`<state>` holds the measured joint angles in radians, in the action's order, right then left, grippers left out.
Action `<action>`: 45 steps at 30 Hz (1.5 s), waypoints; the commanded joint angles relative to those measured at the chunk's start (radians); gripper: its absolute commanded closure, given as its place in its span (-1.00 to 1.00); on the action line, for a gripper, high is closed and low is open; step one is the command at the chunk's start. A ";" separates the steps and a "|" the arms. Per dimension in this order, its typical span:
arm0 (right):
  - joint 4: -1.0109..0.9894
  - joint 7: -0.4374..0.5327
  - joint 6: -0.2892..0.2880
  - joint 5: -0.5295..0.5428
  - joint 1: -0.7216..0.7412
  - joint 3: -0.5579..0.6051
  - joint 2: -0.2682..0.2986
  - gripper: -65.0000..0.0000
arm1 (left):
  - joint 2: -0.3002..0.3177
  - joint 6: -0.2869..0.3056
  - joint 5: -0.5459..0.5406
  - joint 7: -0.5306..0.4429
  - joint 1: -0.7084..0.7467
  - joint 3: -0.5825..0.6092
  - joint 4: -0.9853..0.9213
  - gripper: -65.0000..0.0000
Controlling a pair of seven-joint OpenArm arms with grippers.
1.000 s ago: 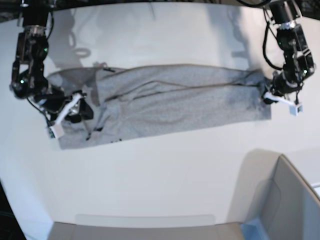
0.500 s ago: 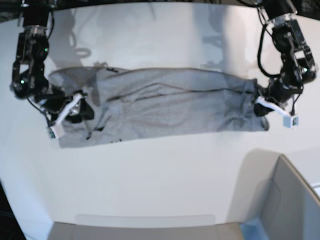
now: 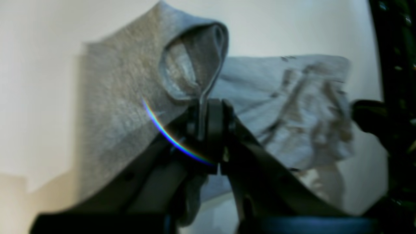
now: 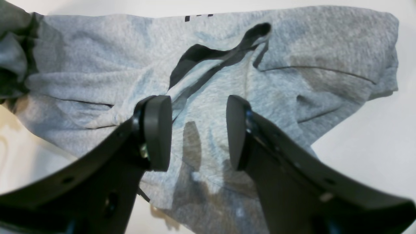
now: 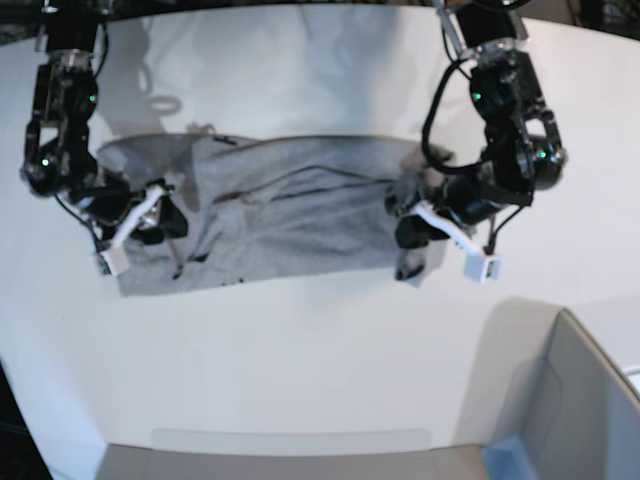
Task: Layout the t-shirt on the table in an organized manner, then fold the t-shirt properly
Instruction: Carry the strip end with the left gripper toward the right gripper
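The light grey t-shirt (image 5: 290, 215) lies stretched sideways across the white table (image 5: 300, 370). My left gripper (image 5: 410, 232) is shut on the shirt's right end, which hangs bunched from it above the cloth. In the left wrist view a fold of the t-shirt (image 3: 123, 97) stands pinched in the left gripper (image 3: 203, 125). My right gripper (image 5: 168, 215) is at the shirt's left end. The right wrist view shows the right gripper (image 4: 198, 130) part open well above the wrinkled t-shirt (image 4: 312, 58), with nothing between its fingers. A bit of black lettering (image 4: 198, 15) shows at the far edge.
A grey box-like bin (image 5: 580, 400) stands at the front right corner. A pale strip (image 5: 290, 440) runs along the table's near edge. The table's curved far edge (image 5: 300, 15) lies behind both arms.
My left gripper has carried the shirt's right end well to the left, over the rest of the cloth, so the shirt now spans less of the table. The right arm has stayed put.
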<state>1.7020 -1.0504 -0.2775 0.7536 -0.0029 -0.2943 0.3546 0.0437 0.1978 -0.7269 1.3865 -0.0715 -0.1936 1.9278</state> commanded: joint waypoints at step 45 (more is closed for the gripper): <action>0.022 0.023 -0.006 0.017 0.002 -0.007 0.011 0.16 | -0.121 -0.002 -0.020 -0.221 -0.121 0.329 -0.205 1.00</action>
<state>1.7031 -1.0504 -0.2775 0.7563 -0.0170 -0.2943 0.3542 -0.0692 0.1928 -0.7231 1.1881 -0.1619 0.1329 1.6978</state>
